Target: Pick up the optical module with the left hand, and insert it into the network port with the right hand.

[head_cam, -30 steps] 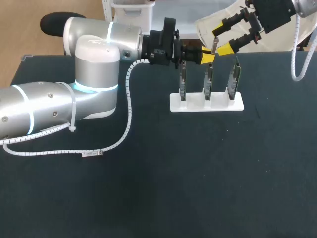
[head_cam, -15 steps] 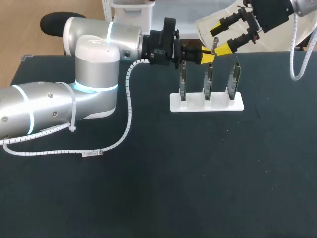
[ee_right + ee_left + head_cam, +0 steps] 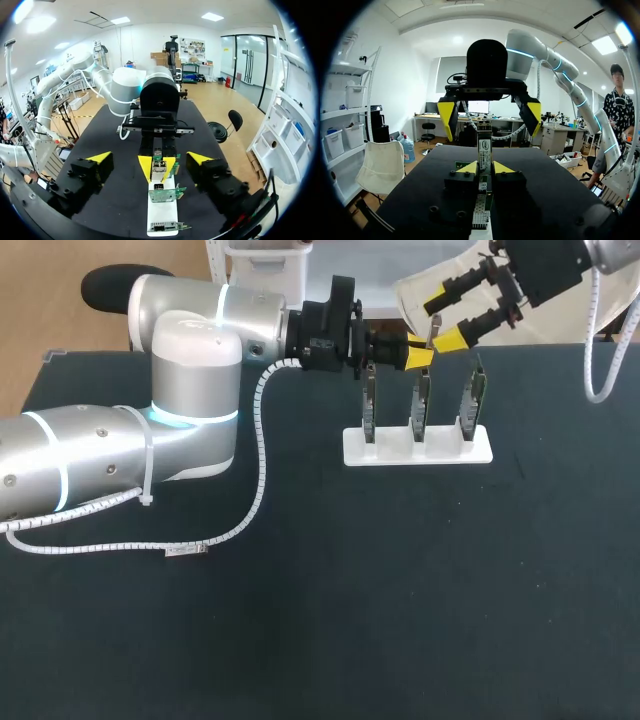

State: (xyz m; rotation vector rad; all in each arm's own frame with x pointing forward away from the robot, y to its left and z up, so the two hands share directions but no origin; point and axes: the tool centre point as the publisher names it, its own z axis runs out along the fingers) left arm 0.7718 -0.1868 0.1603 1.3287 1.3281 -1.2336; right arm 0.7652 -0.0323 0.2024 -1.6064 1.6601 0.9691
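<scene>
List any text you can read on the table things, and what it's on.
Only "intel" reads clearly.
Module in the left gripper: white label with "intel", other print too small to read.
Cable tag: too small to read.
Boards: no legible print.

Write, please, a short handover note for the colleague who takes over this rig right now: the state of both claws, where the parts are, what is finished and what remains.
Claws: left claw shut on the optical module; right claw open.
Parts: the module is held upright above the white holder, which carries three upright boards. The right claw's fingers stand on either side of the module's upper end and do not touch it.
Done: the pick-up with the left claw.
Left: the right claw closes on the module, the left claw releases it, then the right claw inserts it into a network port.
</scene>
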